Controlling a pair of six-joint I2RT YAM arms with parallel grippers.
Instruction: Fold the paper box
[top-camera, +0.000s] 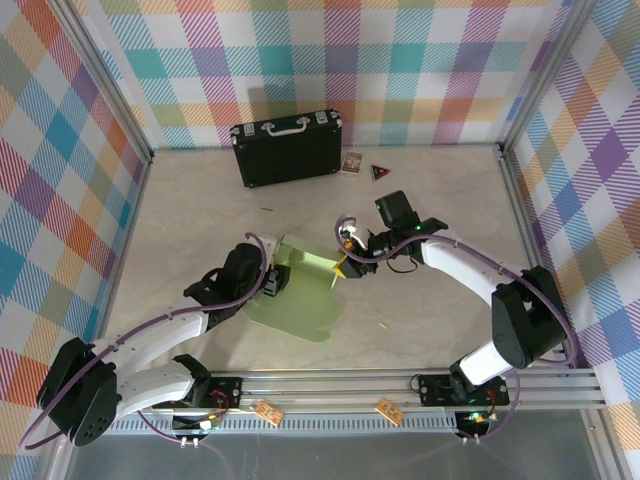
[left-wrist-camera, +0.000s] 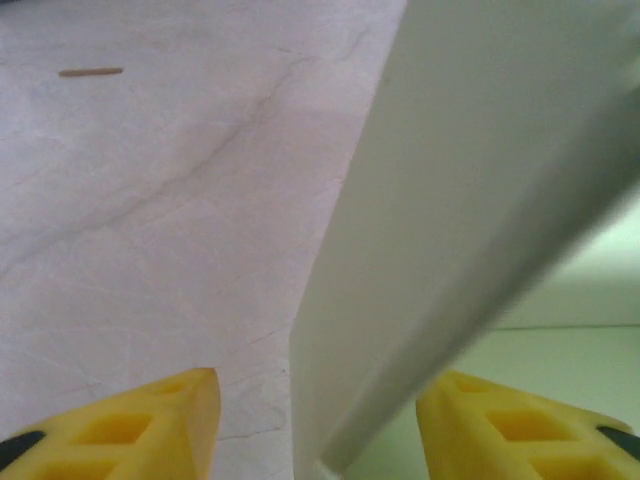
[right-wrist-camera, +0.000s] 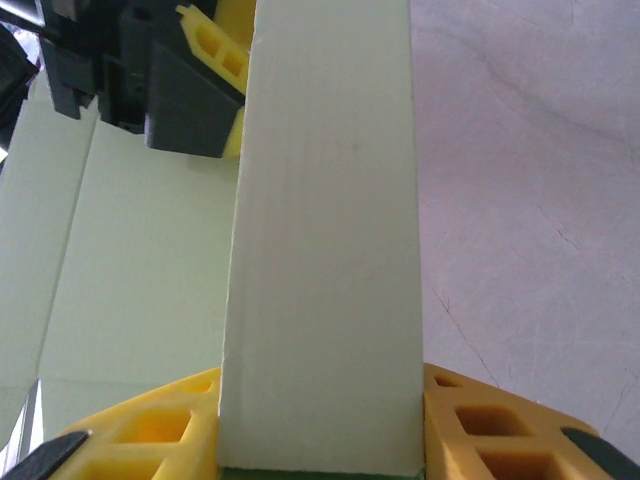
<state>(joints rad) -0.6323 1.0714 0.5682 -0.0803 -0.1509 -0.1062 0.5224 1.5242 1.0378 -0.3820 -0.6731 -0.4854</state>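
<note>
Right wrist: I see the right gripper (right-wrist-camera: 320, 395) clamped on an upright flap of the paper box (right-wrist-camera: 320, 200), which lies near the middle of the table (top-camera: 440, 200). Left wrist: the left gripper (left-wrist-camera: 318, 400) stands released, fingers (left-wrist-camera: 150, 420) apart either side of a raised panel.

Top view looks down over the whole table (top-camera: 420, 330); both wrist views sit close against the paper box (top-camera: 300, 310).

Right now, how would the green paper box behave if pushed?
Probably light and floppy: the paper box is thin creased card. Its raised panel likely stands only while the right tool pinches it. Pushed, it may slide on the smooth table.
</note>
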